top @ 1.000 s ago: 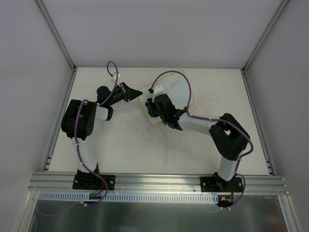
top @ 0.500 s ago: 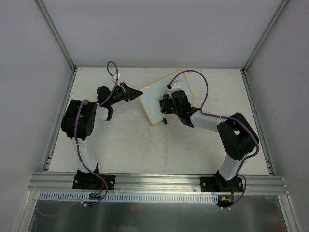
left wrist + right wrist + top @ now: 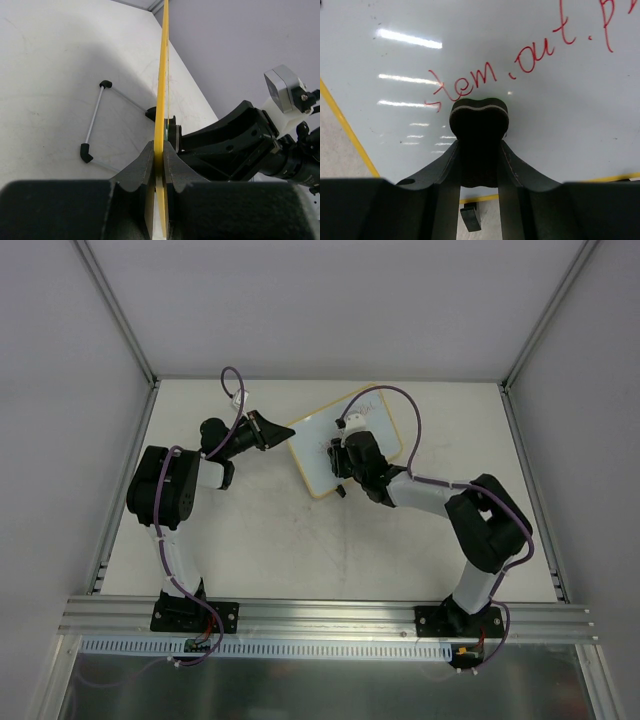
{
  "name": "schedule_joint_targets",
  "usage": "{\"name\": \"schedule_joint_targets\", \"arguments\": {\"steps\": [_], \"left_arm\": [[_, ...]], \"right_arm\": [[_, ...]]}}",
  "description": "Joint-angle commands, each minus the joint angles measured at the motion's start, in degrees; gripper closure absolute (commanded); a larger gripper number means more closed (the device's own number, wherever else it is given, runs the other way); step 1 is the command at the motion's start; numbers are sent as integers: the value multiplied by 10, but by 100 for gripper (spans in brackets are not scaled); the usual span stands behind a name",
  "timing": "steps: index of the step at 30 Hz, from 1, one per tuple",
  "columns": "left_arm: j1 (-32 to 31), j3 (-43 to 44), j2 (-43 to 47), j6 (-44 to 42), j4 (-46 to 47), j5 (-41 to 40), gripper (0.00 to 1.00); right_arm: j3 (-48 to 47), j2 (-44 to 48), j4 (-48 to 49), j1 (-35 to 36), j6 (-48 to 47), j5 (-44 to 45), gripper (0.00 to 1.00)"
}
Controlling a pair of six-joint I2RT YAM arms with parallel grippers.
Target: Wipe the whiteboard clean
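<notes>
Shifted rightward across the whiteboard (image 3: 312, 455) since a second ago, my right gripper (image 3: 479, 150), clamped on black eraser (image 3: 479, 117) under red handwriting (image 3: 470, 85), my left gripper (image 3: 159, 152) pinching yellow frame (image 3: 162, 75), board far-centre on table (image 3: 250, 540)

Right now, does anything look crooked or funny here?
Yes: the small white whiteboard with its yellow frame lies crooked on the pale table, not lined up with its sides, one edge pinched in the left pincer. Red handwriting is not yet wiped off.
</notes>
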State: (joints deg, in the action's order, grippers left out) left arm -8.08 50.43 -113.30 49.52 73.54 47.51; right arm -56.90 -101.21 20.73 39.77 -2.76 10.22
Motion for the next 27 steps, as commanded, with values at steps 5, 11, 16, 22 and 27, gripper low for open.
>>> {"name": "schedule_joint_targets", "arguments": {"steps": [5,11,16,22,27], "left_arm": [[-7,9,11,-24,44,36,100],[-7,11,11,-24,42,36,100],[-7,12,12,-25,40,37,100],[-7,11,11,-26,41,36,100],[-7,9,11,-24,44,40,100]], "right_arm": [[-3,-44,-21,60,-23,-35,100],[-16,-55,-17,88,-29,-60,100],[-29,-65,-17,108,-41,-85,100],[-31,-66,-16,109,-49,-96,100],[-43,-61,-19,93,-56,-93,100]]}}
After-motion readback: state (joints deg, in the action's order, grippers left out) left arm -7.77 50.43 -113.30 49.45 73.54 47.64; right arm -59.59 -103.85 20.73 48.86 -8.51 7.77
